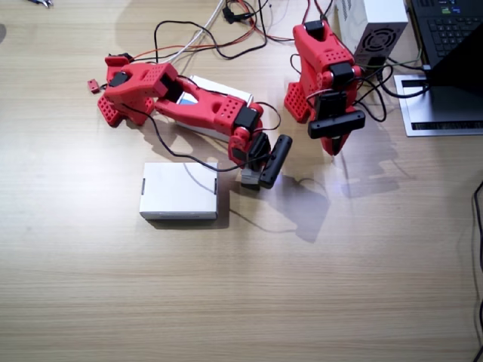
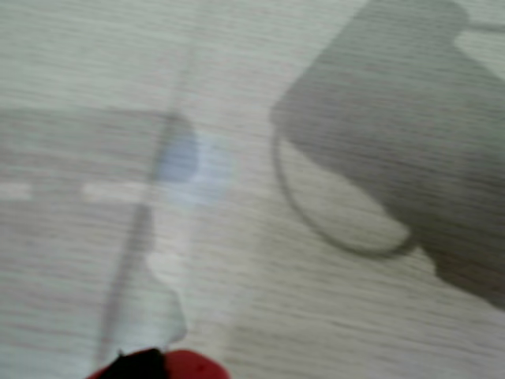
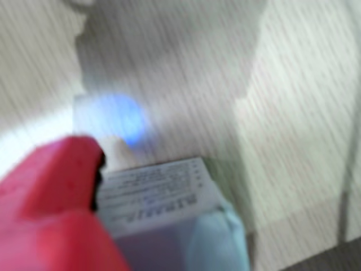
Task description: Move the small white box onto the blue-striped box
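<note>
Small white box [image 3: 155,195] print illegible, right end effector [image 1: 255,175] clamped

The near half of the table [image 1: 249,302] lies open wood from edge to edge, and so does the strip along the right arm's side edge. Mid-table, the plain white box [image 1: 179,191] lies just beside the right gripper [image 1: 260,172], which grips the small white box [image 1: 250,178]. The blue-striped box [image 1: 215,92] is mostly covered by the right arm [image 1: 189,102]. Cables [image 1: 226,34] clutter the far edge. The left arm [image 1: 328,75] stands folded near a grey unit [image 1: 375,30] and a laptop [image 1: 449,38] at the far corner. Both wrist views are too blurred to judge clearances, probably bare tabletop.
</note>
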`<state>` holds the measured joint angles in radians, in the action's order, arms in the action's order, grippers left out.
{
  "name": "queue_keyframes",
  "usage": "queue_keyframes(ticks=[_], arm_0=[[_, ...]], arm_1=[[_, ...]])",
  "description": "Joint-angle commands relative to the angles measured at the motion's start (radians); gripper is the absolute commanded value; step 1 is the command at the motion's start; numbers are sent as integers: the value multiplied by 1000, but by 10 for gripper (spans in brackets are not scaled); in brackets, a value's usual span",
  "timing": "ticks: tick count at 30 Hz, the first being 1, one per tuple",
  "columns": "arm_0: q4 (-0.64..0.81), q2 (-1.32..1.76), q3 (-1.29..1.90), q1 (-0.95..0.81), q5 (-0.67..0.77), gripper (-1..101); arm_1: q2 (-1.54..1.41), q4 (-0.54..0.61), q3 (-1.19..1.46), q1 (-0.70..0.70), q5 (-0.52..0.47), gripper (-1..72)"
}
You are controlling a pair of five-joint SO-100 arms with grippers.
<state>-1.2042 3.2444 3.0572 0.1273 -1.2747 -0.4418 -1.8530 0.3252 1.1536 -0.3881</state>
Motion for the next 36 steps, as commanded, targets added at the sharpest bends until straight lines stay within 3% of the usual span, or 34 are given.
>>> queue_keyframes(ticks=[1, 26, 36], arm_0=[[-6, 25, -18, 38, -5, 0], [-5, 25, -18, 38, -6, 0], [-3, 25, -18, 40, -6, 0]], arm_1=[[43, -18, 12, -5, 11, 238], [-560, -23, 140, 48, 14, 224], [-959, -23, 532, -249, -75, 235]])
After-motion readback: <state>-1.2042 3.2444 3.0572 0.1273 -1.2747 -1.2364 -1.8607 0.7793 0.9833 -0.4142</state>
